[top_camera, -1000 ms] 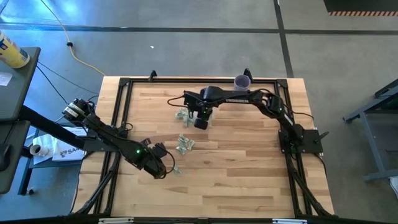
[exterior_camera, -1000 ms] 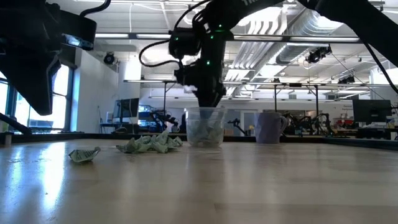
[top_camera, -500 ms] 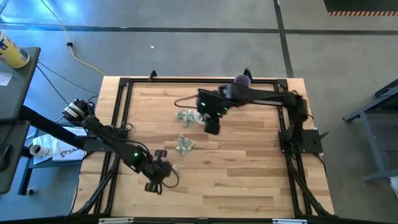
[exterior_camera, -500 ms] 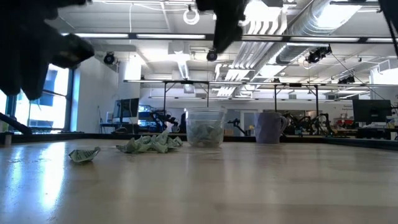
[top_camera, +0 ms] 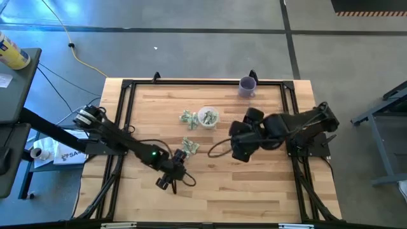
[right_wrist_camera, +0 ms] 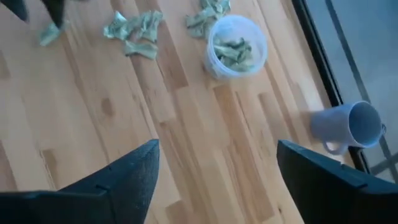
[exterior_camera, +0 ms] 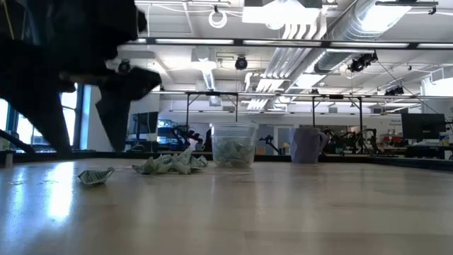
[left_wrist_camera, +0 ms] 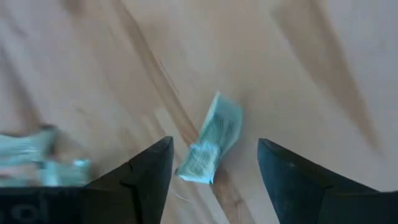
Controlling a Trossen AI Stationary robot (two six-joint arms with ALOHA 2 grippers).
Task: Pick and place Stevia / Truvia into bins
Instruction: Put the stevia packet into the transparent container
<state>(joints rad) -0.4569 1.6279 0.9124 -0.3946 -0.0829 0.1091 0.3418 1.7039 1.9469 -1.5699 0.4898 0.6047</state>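
The clear cup [top_camera: 208,117] [right_wrist_camera: 235,46] [exterior_camera: 233,145] stands on its base at the table's far middle, with several pale green packets inside. More packets lie in a heap beside it [top_camera: 187,117] and in a second heap nearer [top_camera: 189,146] [exterior_camera: 172,163]. One lone packet [left_wrist_camera: 211,146] [exterior_camera: 95,175] lies flat on the wood. My left gripper [left_wrist_camera: 212,180] [top_camera: 172,177] hovers open over it, one finger on each side, touching nothing. My right gripper [right_wrist_camera: 217,186] [top_camera: 238,149] is open and empty, right of the cup and nearer.
A purple cup [top_camera: 247,85] [right_wrist_camera: 348,127] [exterior_camera: 307,144] stands at the far edge, right of the clear cup. A black frame [top_camera: 127,102] runs round the tabletop. Bare wood lies along the near edge [top_camera: 241,197].
My right gripper has risen out of the clear cup and drawn back toward the table's right and near edges. My left arm has reached farther toward the right edge and turned its gripper about over the lone packet. The packets and cups have stayed put.
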